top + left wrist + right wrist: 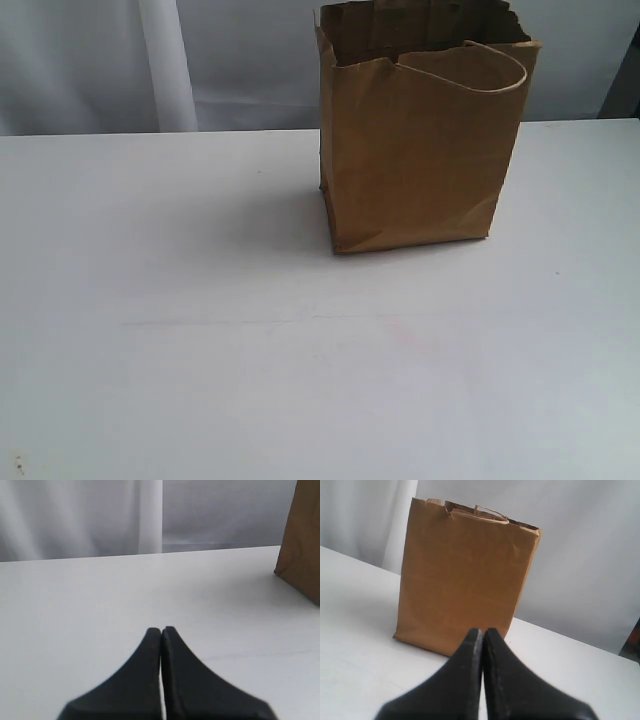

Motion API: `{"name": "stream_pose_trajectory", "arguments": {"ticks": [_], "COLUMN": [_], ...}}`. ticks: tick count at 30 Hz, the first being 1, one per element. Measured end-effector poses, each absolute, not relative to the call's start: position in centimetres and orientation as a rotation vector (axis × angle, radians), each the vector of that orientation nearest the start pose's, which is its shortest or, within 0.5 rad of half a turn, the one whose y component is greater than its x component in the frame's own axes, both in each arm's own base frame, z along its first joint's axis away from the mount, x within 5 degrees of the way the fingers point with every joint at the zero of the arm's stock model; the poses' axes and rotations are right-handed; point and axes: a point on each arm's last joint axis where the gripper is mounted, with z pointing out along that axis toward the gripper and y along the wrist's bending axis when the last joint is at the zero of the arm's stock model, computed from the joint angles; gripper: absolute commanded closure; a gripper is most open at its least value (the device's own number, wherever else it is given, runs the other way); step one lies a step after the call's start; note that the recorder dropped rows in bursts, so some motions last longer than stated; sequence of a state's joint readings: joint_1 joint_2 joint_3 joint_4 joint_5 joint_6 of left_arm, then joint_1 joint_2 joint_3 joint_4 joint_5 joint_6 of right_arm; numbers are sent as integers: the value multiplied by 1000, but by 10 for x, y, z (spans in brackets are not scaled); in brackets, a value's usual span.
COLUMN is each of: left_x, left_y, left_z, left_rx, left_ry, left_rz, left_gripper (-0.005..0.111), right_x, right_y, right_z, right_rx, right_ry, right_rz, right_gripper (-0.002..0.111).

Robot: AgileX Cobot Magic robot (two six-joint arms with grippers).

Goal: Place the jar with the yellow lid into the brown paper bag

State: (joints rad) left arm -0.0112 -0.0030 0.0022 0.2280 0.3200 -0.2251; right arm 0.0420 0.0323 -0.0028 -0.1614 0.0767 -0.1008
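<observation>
The brown paper bag (415,140) stands upright on the white table (200,330), right of centre toward the back, mouth open, one loop handle draped over its front edge. The yellow-lidded jar shows in no view. Neither arm appears in the exterior view. In the left wrist view, my left gripper (161,630) is shut with nothing between its black fingers, low over bare table, and only an edge of the bag (302,545) shows off to one side. My right gripper (481,631) is shut and empty too, pointing at the base of the bag (462,575) a short way ahead.
A pale curtain backdrop (150,60) hangs behind the table's far edge. Bare white tabletop spreads in front of and to the left of the bag. A dark object (625,85) sits at the far right edge beyond the table.
</observation>
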Motion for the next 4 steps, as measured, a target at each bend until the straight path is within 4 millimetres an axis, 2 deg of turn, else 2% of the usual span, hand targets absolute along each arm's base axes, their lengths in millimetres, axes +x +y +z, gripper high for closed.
{"name": "stream_pose_trajectory", "arguments": {"ticks": [4], "left_x": [54], "left_y": [6], "left_z": [184], "left_rx": [-48], "left_ry": [1794], "left_rz": [50], "left_gripper": [106], "right_x": [59], "right_y": [1], "right_z": [205], "right_rx": [-231], "right_ry": [1575], "right_rz": [-181], "right_gripper": [108]}}
